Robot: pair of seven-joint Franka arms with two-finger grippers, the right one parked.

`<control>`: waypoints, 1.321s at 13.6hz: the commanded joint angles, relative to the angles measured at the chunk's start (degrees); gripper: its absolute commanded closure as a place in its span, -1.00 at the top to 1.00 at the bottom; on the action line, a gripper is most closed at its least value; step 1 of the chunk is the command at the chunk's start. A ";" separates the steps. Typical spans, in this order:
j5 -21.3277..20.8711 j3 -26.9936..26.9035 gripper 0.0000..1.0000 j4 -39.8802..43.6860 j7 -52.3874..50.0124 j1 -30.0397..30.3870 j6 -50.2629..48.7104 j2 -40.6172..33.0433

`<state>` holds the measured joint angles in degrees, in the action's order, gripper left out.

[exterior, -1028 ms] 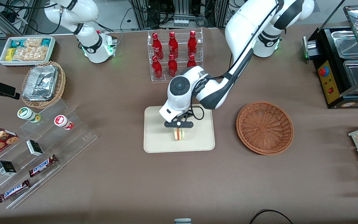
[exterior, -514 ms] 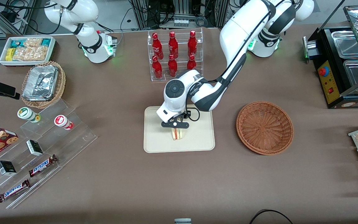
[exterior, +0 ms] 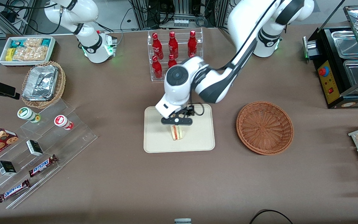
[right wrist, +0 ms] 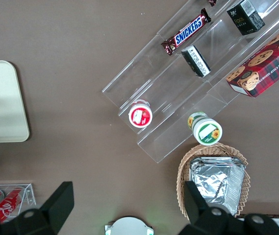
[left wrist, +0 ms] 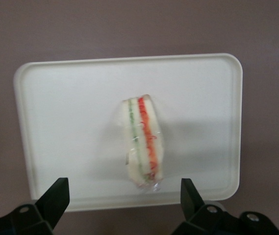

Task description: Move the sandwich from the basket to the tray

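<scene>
On tray (exterior: 197,141): sandwich (exterior: 177,132), on edge, released. Gripper (exterior: 177,123), fingers spread wide, has lifted clear above it. Basket (exterior: 264,127) empty; placement judged complete.

One sandwich (exterior: 177,132), one tray (exterior: 157,144), two baskets (exterior: 264,127); six red bottles (exterior: 172,51)

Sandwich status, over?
Gripper open, above the sandwich, not touching. Sandwich on the tray, on edge. Basket empty. Nothing in the way.
</scene>
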<state>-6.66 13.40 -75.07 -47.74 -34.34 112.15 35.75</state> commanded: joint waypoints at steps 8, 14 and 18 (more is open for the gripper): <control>3.22 -0.21 0.99 -24.78 10.62 19.46 -7.62 -33.97; 5.07 -0.30 0.99 -21.98 29.88 31.68 -18.01 -38.21; 5.08 -1.62 0.99 -17.93 39.71 36.88 -22.84 -37.86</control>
<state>-2.40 11.97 -95.19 -13.12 0.48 92.28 -1.85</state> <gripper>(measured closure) 0.000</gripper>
